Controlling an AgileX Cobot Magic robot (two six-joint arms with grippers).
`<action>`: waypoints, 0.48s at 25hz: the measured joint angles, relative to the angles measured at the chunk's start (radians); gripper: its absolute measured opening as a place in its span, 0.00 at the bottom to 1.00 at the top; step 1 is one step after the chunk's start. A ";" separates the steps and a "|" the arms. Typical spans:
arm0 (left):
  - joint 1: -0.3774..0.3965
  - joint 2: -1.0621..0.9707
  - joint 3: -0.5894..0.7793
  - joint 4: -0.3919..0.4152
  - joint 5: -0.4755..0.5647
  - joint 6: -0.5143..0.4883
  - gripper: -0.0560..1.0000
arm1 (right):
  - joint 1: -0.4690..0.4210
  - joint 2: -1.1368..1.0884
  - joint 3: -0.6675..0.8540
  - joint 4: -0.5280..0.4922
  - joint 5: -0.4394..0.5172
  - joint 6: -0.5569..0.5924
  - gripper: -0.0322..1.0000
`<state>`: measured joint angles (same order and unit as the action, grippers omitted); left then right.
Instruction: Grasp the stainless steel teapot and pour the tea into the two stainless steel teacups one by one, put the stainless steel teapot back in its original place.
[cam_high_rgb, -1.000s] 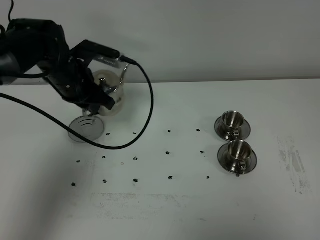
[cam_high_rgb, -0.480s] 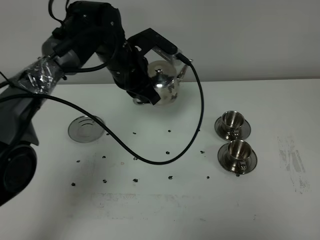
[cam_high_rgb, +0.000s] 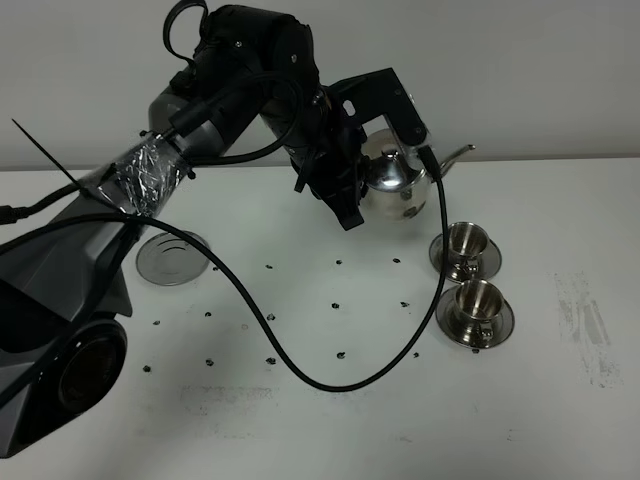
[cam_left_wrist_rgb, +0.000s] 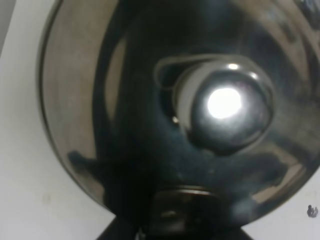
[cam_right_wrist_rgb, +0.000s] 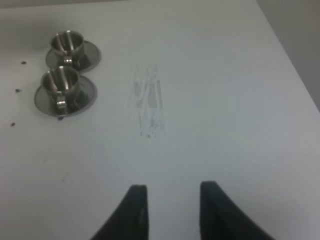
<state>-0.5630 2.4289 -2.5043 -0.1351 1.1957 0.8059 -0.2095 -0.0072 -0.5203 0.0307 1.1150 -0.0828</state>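
The left gripper (cam_high_rgb: 350, 190) and its fingertips cover the handle of the stainless steel teapot in the exterior high view, so the contact at the handle cannot be made out. In the left wrist view the teapot (cam_left_wrist_rgb: 200, 115) fills the picture, blurred and cut off by the edges; its spout lies outside it. The right gripper (cam_right_wrist_rgb: 172, 200) shows only two dark fingertips, the rest cut off. Whether either teacup (cam_high_rgb: 466, 240) beyond the teapot holds liquid cannot be told.

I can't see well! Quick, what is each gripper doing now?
Left gripper: closed, holding the stainless steel teapot.
Right gripper: holds nothing; fingers slightly apart.
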 joint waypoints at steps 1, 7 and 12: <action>-0.008 0.003 0.000 0.010 0.000 0.028 0.24 | 0.000 0.000 0.000 0.000 0.000 0.000 0.27; -0.040 0.029 0.000 0.042 0.000 0.105 0.24 | 0.000 0.000 0.000 0.000 0.000 0.000 0.27; -0.056 0.047 0.006 0.059 -0.001 0.146 0.24 | 0.000 0.000 0.000 0.000 0.000 0.000 0.27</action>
<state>-0.6192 2.4755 -2.4986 -0.0759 1.1949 0.9523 -0.2095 -0.0072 -0.5203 0.0307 1.1150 -0.0828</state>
